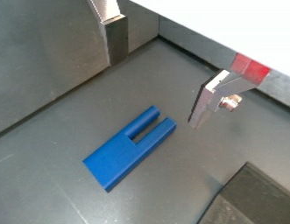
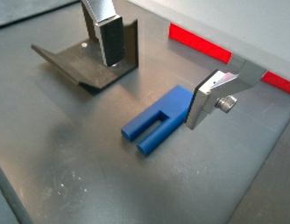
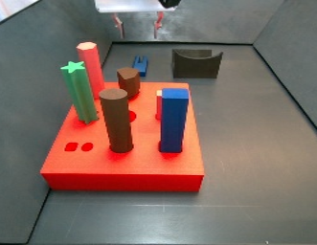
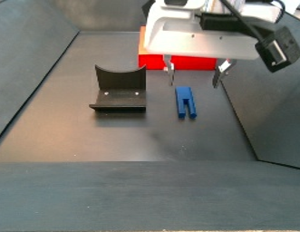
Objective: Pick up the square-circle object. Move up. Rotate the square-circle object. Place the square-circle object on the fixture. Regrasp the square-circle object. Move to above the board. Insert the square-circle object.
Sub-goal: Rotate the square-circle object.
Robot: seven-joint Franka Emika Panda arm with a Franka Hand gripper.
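The red board [image 3: 123, 158] is the biggest thing here, lying flat on the grey floor and carrying tall pegs: a green star-topped one [image 3: 79, 91], a pink one [image 3: 89, 62], two brown ones [image 3: 115, 120] and a thick blue block [image 3: 172, 120]. Beyond it stands the dark fixture [image 4: 118, 89], a notched bracket on its base plate. The gripper [image 4: 195, 75] hangs above the floor beside the fixture, its silver fingers [image 2: 109, 39] spread wide with nothing between them (dark pads bare in both wrist views). Directly below, the small blue square-circle object [image 2: 159, 120] lies flat on the floor, slotted end showing, between the fixture and the side wall, near the board's edge.
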